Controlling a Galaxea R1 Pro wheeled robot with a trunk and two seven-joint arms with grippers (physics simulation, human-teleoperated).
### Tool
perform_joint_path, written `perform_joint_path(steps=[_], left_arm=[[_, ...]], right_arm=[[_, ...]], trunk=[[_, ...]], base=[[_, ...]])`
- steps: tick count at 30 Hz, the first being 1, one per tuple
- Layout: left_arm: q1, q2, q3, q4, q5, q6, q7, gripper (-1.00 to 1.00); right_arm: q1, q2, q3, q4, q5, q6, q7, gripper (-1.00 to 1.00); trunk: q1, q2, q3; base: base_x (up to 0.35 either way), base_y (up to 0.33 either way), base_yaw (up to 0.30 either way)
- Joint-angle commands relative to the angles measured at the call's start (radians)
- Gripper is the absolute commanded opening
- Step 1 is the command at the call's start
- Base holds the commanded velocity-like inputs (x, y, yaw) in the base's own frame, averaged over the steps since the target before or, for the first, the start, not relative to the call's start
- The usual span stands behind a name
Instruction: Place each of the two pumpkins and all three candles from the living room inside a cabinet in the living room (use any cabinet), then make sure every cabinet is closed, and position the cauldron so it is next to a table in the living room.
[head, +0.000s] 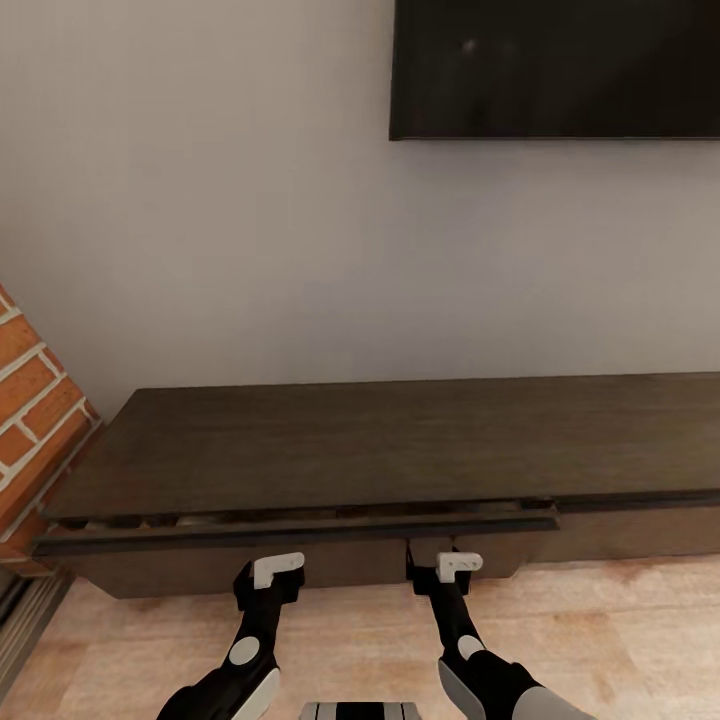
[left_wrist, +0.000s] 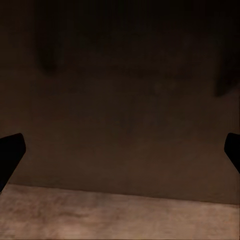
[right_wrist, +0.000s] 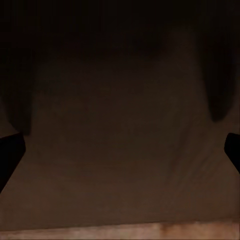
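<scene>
The cabinet (head: 400, 440) is a long, low dark-brown unit against the wall in the head view. Its left drawer front (head: 300, 530) stands out a little, leaving a narrow gap along its top. What lies in that gap is too dark to make out. My left gripper (head: 268, 580) and right gripper (head: 445, 568) sit low, close against the front of that drawer. In the wrist views the left gripper (left_wrist: 120, 150) and right gripper (right_wrist: 120, 150) are open and empty, facing the dark wood. The pumpkins, candles, cauldron and table are out of view.
A brick wall (head: 30, 400) juts in at the left end of the cabinet. A black TV (head: 555, 68) hangs on the grey wall above. Light wooden floor (head: 620, 620) runs in front of the cabinet, with open room to the right.
</scene>
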Motion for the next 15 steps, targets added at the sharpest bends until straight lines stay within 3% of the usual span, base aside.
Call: perform_joint_path(steps=[1,8,15], left_arm=[[-0.001,0.001,-0.007,0.000,0.011,-0.007,0.006,1.00],[-0.001,0.001,-0.007,0.000,0.011,-0.007,0.006,1.00],[-0.001,0.001,-0.007,0.000,0.010,-0.008,0.006,1.00]], right_arm=[[-0.001,0.000,0.009,0.000,-0.003,-0.002,-0.007,1.00],[-0.001,0.000,0.009,0.000,-0.003,-0.002,-0.007,1.00],[-0.001,0.000,0.009,0.000,-0.003,-0.002,-0.007,1.00]], trunk=[[0.000,0.000,-0.001],[0.000,0.000,-0.001],[0.000,0.000,-0.001]], base=[[0.193,0.018,0.000],[0.148,0.029,0.000],[-0.041,0.005,0.000]])
